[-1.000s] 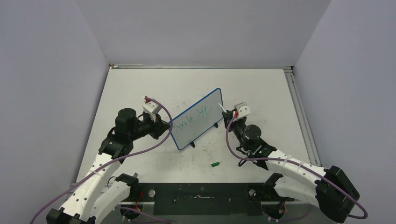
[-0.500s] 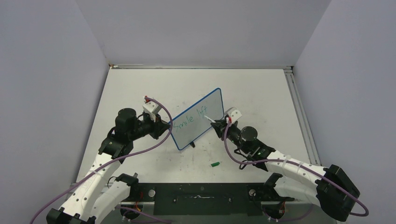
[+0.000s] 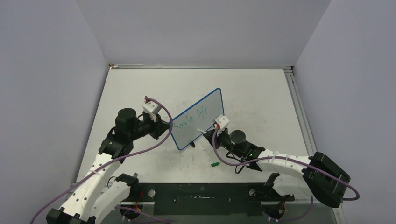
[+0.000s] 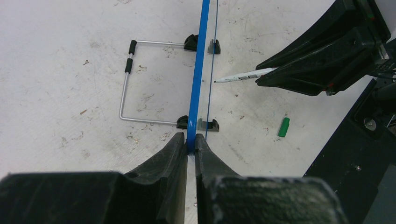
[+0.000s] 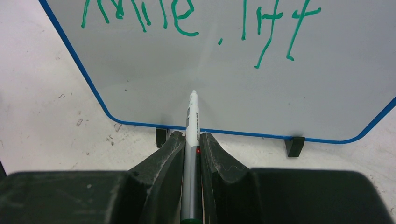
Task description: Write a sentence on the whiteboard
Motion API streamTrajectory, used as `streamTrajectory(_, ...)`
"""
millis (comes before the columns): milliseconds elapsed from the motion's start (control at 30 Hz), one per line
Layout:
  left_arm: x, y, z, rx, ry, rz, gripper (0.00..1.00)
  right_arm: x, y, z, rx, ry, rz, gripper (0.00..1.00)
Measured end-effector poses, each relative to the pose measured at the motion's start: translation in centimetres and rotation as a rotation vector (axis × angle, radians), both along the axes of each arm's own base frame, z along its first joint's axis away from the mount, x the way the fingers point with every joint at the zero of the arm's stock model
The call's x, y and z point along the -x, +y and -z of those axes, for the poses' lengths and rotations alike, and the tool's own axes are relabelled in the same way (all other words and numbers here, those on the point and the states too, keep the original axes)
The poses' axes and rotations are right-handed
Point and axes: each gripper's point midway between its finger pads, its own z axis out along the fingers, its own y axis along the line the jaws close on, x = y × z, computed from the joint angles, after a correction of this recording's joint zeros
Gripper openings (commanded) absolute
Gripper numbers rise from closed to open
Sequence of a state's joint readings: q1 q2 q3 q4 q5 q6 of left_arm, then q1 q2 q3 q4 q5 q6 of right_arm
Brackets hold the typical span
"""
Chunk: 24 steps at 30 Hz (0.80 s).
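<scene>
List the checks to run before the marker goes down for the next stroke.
1. Left gripper shut on whiteboard edge: ok.
2. Right gripper shut on marker, tip uncapped: ok.
3. Tip aimed at the blank area below the sentence: ok.
4. Tip touching the board: not ok, a gap shows in the left wrist view.
5. Green cap apart from the board: ok.
6. Ink flow: cannot tell.

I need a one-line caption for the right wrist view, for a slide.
Right gripper holds a marker aimed at the whiteboard, below the green sentence.
</scene>
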<state>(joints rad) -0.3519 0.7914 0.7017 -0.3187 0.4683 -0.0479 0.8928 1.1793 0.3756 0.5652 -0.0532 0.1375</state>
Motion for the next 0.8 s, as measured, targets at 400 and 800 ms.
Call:
streamTrajectory(400, 0.0, 0.0, 0.0, 0.0, 0.001, 0.0, 0.0, -0.3, 0.3, 1.2, 0.018, 0.009, 0.006, 0.05)
streamTrajectory(800, 0.0, 0.0, 0.0, 0.0, 0.0, -0.001, 0.0, -0.4, 0.4, 1.5, 0.025, 0.008, 0.005, 0.05)
